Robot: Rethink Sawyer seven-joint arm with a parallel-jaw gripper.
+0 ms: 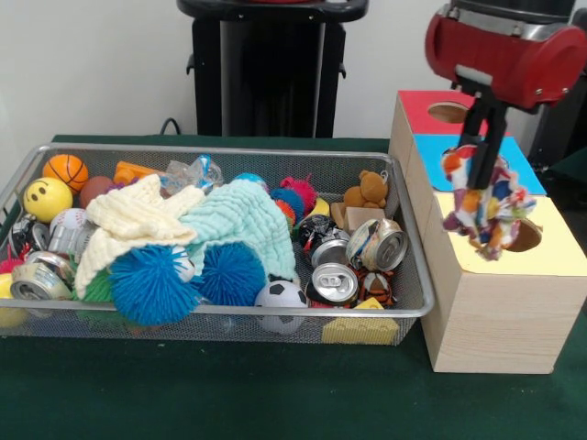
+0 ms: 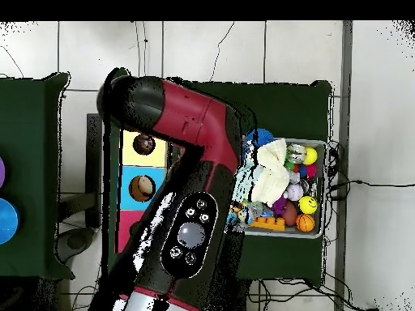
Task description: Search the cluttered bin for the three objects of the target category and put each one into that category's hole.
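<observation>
So the tool [image 1: 481, 188] is pinching one fabric bundle [image 1: 483, 209] at the right of the front view, dangling it right above the yellow box [image 1: 514, 275], just beside the hole [image 1: 525, 236]. The hole is peeking out from behind the bundle's right edge, so it's looking a bit off-center to me.

What's worrying me: the bundle is floppy and ragged, with loose patchwork flaps in white, pink, blue and yellow sticking out sideways. If it's let go from here, I'm guessing a flap is catching on the rim and the thing is ending up draped on the smooth yellow top instead of dropping through. It also looks nearly as wide as the hole. Soft cloth could cling to the fingers too.

The bin [image 1: 229, 152], silver wire mesh, is taking up the left and center of the frame on the green tabletop [image 1: 229, 394]. It's holding spiky rubber balls [image 1: 151, 284], knitted cloths [image 1: 229, 220] and shiny dented cans [image 1: 335, 280]. I'm not spotting other bundles; those cloths are probably hiding stuff.

Overhead, the arm is covering part of the red box.
</observation>
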